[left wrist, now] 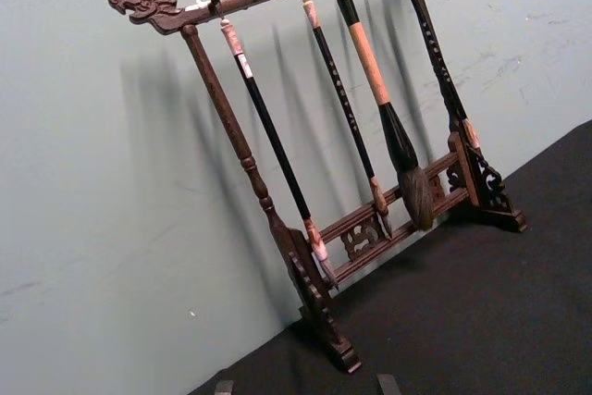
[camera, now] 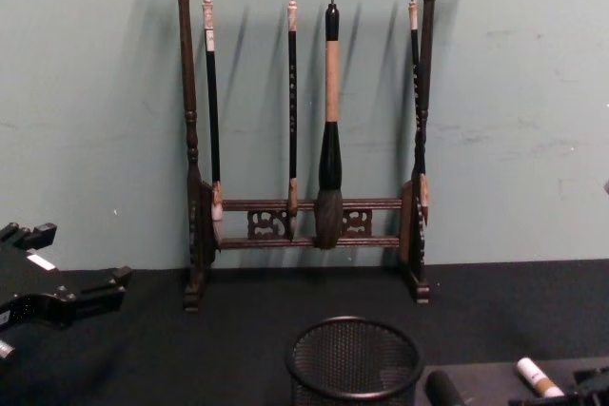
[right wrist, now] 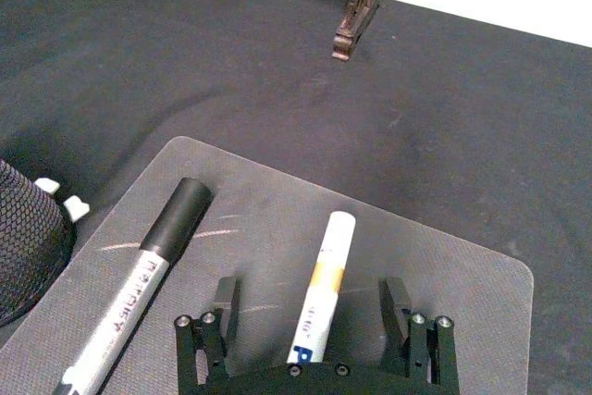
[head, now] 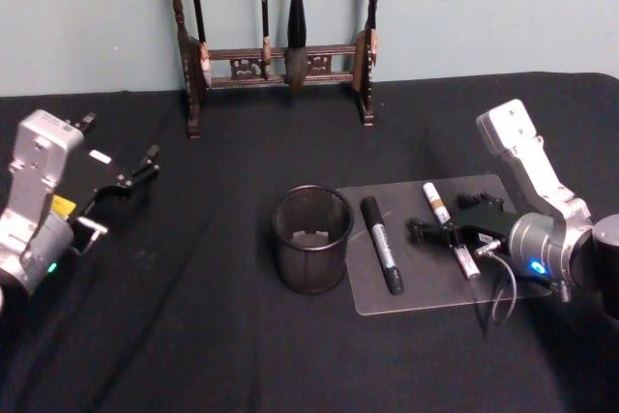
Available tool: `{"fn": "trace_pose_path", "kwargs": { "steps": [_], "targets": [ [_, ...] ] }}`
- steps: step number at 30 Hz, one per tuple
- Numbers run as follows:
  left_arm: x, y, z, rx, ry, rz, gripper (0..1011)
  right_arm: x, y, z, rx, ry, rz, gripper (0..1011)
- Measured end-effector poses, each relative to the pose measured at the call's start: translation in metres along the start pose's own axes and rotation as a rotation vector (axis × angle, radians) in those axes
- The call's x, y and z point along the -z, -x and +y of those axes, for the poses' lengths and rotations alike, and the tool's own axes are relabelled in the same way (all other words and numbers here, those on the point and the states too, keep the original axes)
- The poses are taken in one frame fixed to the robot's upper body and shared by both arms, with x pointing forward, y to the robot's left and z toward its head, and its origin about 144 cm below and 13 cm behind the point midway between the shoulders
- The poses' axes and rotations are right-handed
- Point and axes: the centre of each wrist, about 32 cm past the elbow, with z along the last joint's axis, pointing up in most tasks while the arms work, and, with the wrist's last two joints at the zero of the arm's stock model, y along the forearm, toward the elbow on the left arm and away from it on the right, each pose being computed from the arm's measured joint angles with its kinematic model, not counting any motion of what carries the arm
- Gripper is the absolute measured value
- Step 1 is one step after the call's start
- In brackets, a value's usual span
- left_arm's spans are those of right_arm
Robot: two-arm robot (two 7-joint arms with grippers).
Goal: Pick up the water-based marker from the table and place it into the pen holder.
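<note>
Barely begun: the right gripper's (right wrist: 312, 291) wide fingers straddle the unlifted marker (right wrist: 326, 261), pen holder (head: 309, 270) waiting, left gripper (head: 124, 189) idle, wide.

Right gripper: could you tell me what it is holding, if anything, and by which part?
Nothing: the right gripper is open, fingers either side of the white marker, not touching it. The left gripper sits open, far left.

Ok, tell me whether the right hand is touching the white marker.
Apart. The right wrist view shows the right hand open, its fingers straddling the white marker, with grey mat showing on both sides.
</note>
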Motion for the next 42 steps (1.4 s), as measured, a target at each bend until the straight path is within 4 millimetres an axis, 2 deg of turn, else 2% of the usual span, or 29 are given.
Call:
{"fn": "trace_pose_path", "kwargs": {
  "steps": [5, 11, 20, 21, 25, 26, 28, 29, 32, 36, 42],
  "targets": [
    [0.0, 0.0, 0.0, 0.0, 0.0, 0.0, 1001, -0.0001, 0.0, 0.0, 0.0, 0.0, 0.0, 1000],
    [0.0, 0.0, 0.0, 0.0, 0.0, 0.0, 1001, 0.0, -0.0001, 0.0, 0.001, 0.0, 0.0, 882],
    [0.0, 0.0, 0.0, 0.0, 0.0, 0.0, 1001, 0.0, -0.0001, 0.0, 0.001, 0.0, 0.001, 607],
    [0.0, 0.0, 0.0, 0.0, 0.0, 0.0, 1001, 0.0, -0.0001, -0.0001, 0.001, 0.0, 0.001, 547],
    [0.0, 0.0, 0.0, 0.0, 0.0, 0.0, 1001, 0.0, -0.0001, 0.0, 0.001, 0.0, 0.001, 466],
    [0.0, 0.0, 0.0, 0.0, 0.0, 0.0, 1001, 0.0, -0.0001, 0.0, 0.001, 0.0, 0.002, 400],
    [0.0, 0.0, 0.0, 0.0, 0.0, 0.0, 1001, 0.0, -0.0001, 0.0, 0.001, -0.001, 0.002, 362],
    [0.0, 0.0, 0.0, 0.0, 0.0, 0.0, 1001, 0.0, -0.0001, 0.0, 0.001, -0.001, 0.002, 303],
    [0.0, 0.0, 0.0, 0.0, 0.0, 0.0, 1001, -0.0001, -0.0001, 0.0, 0.0, -0.001, 0.002, 224],
    [0.0, 0.0, 0.0, 0.0, 0.0, 0.0, 1001, -0.0001, -0.0001, 0.0, 0.0, -0.001, 0.002, 177],
    [0.0, 0.0, 0.0, 0.0, 0.0, 0.0, 1001, -0.0001, -0.0001, -0.0001, 0.0, -0.001, 0.002, 177]
  ]
}}
